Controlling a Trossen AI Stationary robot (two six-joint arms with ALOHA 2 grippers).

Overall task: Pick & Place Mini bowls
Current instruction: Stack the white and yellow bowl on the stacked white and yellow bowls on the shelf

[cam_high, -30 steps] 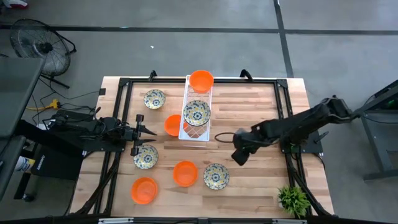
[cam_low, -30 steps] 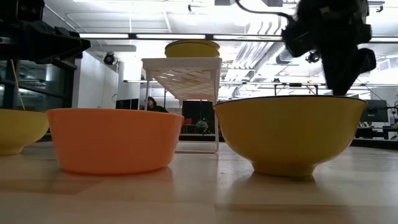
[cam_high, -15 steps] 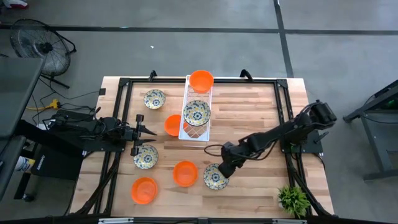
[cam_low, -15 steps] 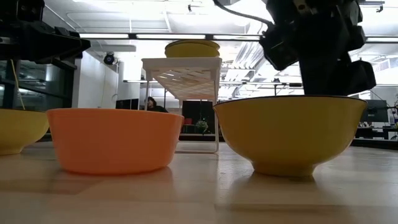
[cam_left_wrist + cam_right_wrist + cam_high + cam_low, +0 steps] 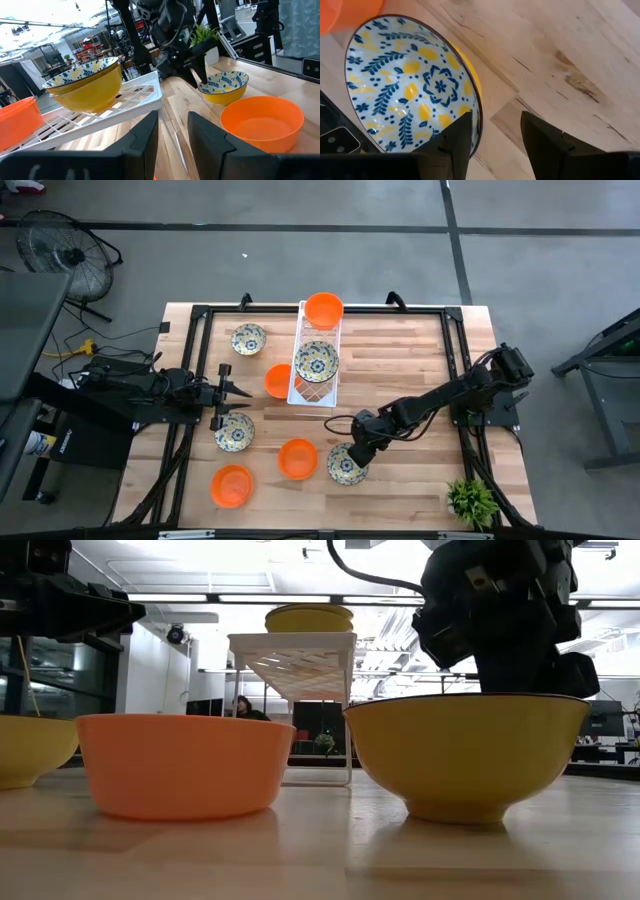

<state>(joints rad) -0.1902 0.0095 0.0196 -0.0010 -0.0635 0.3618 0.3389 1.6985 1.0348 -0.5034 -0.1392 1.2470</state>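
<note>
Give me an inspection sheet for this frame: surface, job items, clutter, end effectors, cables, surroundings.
Surface: wooden table, black frame around it.
Job's things: eight mini bowls on view; three orange bowls and three patterned bowls on the wood, an orange and a patterned one on the white tray.
Clutter: small green plant at a table corner.
End effectors: right end effector open, fingers either side of a patterned bowl's rim; left end effector waits at the table's left side, fingers apart, empty.
Cables: black cable looping from the right arm.
Surroundings: floor fan, grey concrete floor.
</note>
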